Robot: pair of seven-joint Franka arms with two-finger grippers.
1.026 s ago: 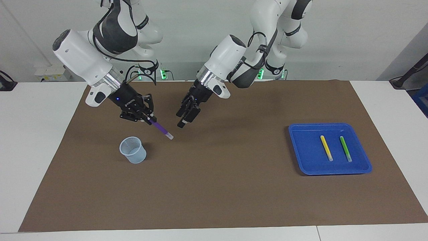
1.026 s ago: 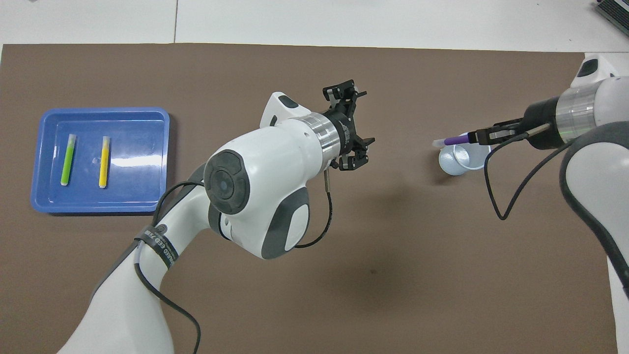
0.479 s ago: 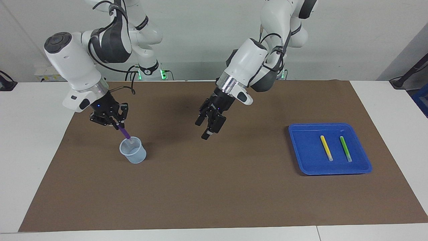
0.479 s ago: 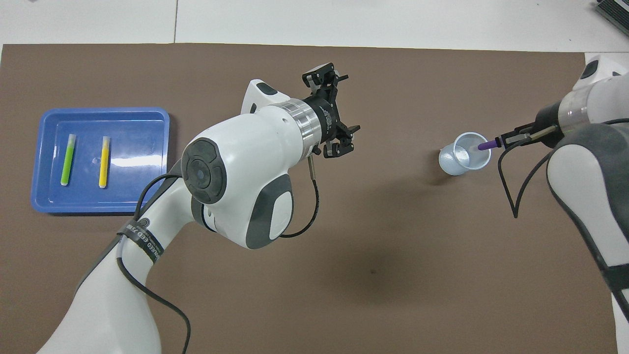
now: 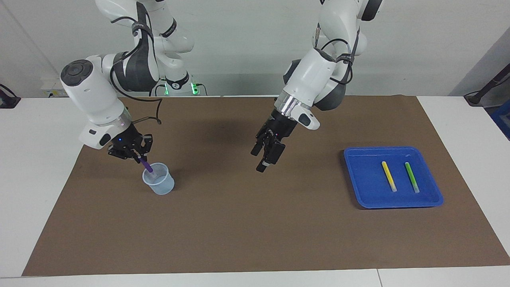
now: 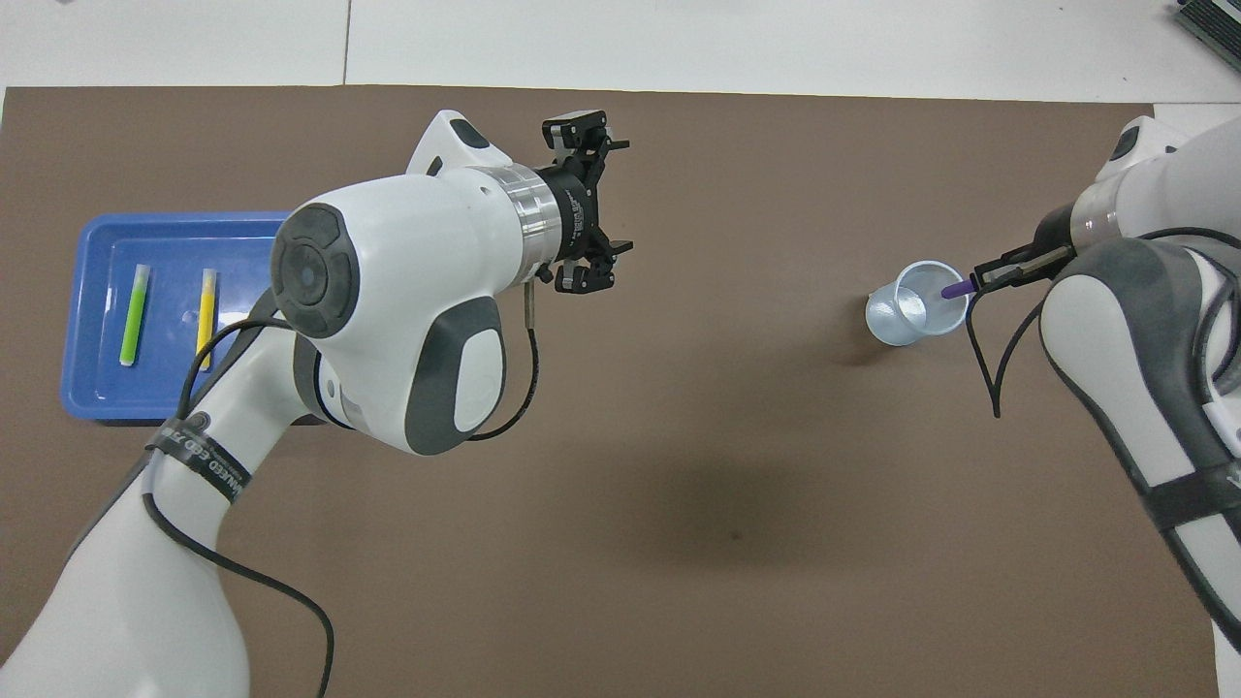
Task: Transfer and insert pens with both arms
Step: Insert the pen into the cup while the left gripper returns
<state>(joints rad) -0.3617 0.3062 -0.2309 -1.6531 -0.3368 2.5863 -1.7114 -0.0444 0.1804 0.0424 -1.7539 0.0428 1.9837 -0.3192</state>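
My right gripper (image 5: 139,158) is shut on the upper end of the purple pen (image 5: 148,166), just above the rim of a translucent cup (image 5: 159,184). The pen slants down with its lower end inside the cup (image 6: 906,320). From above, the purple pen (image 6: 956,289) sticks out of the right gripper (image 6: 997,275) over the cup's mouth. My left gripper (image 5: 260,159) hangs open and holds nothing over the middle of the brown mat (image 5: 255,223); the overhead view shows the left gripper (image 6: 603,201) too. The yellow pen (image 5: 389,175) and green pen (image 5: 412,177) lie side by side in the blue tray (image 5: 360,187).
The blue tray (image 6: 271,378) sits at the left arm's end of the mat, partly covered from above by the left arm. The yellow pen (image 6: 206,315) and green pen (image 6: 134,315) show there. White tabletop surrounds the mat.
My right gripper swung the purple pen over the cup and tipped it down, so its lower end now sits inside. The left gripper drew away toward the tray's end, still open.
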